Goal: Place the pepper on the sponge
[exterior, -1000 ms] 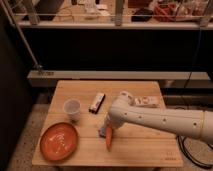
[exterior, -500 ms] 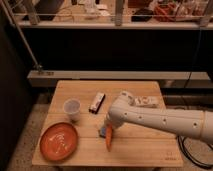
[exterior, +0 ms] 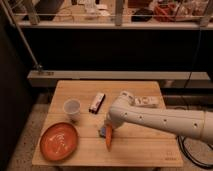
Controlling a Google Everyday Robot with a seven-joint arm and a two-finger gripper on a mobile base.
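The pepper (exterior: 108, 138) is a slim orange-red taper hanging point-down near the table's front middle. My gripper (exterior: 109, 126) is at its upper end, at the tip of the white arm that reaches in from the right. Just left of the pepper's top, a small piece of the blue sponge (exterior: 102, 132) shows on the wooden table (exterior: 145, 145); the rest of it is hidden behind the gripper and pepper. The pepper's tip looks close to the tabletop in front of the sponge.
A round orange plate (exterior: 59, 141) lies at the front left. A white cup (exterior: 72, 109) stands behind it. A dark-and-white box (exterior: 97, 102) lies mid-table. A white object (exterior: 145, 101) rests at the back right. Shelving runs behind the table.
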